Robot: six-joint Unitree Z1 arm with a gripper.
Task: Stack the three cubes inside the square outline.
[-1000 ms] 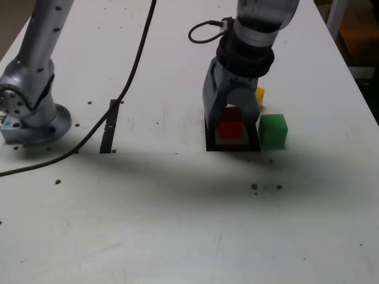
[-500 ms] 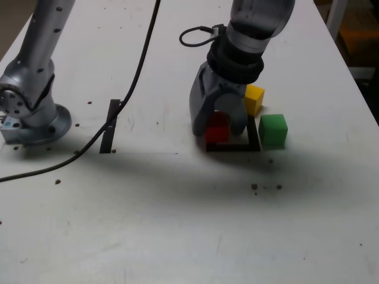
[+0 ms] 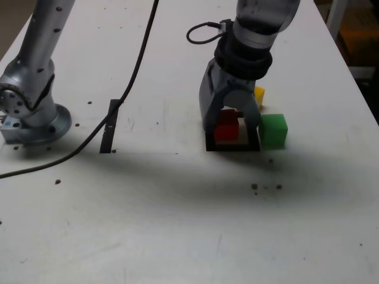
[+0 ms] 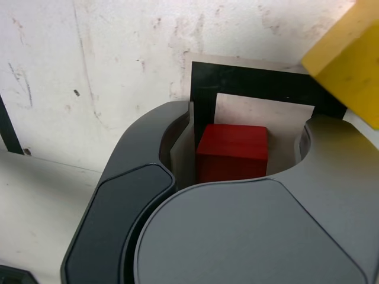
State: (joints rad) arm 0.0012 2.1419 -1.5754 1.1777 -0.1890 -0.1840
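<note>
White tabletop (image 3: 177, 213), scuffed and dotted with dark specks, forms the work surface in both views.

Gripper (image 3: 230, 121): pointed down over the square outline, jaws parted and straddling the red cube. In the wrist view the gripper (image 4: 237, 155) shows a visible gap only on the right side of the red cube (image 4: 232, 152), the left finger being right against it, so the two fingers don't squeeze it. The jaws stand moderately wide, not clamped; judged from this, the cube is released rather than held.

Red cube (image 3: 225, 131): resting on the white centre of the square outline (image 3: 232, 146), toward the exterior view's left side of that centre. This position suits a base block, since the stack must rise inside the border.

Square outline (image 4: 260, 83): black tape border, partly covered by the gripper body in the wrist view.

Yellow cube (image 3: 259, 96): on the table just beyond the outline's far corner, mostly hidden behind the arm in the exterior view; the yellow cube (image 4: 349, 56) shows clearly in the wrist view, outside the border.

Green cube (image 3: 273, 130): just beside the outline on the exterior view's right, outside the tape.

Status: one of three blocks is placed; two remain unstacked. Next step likely requires a straight vertical lift, since a sideways move could drag the red cube off its seat.

Elsewhere: arm base (image 3: 29, 118), black cable (image 3: 133, 77), and a straight tape strip (image 3: 109, 125), well apart from the work area.
</note>
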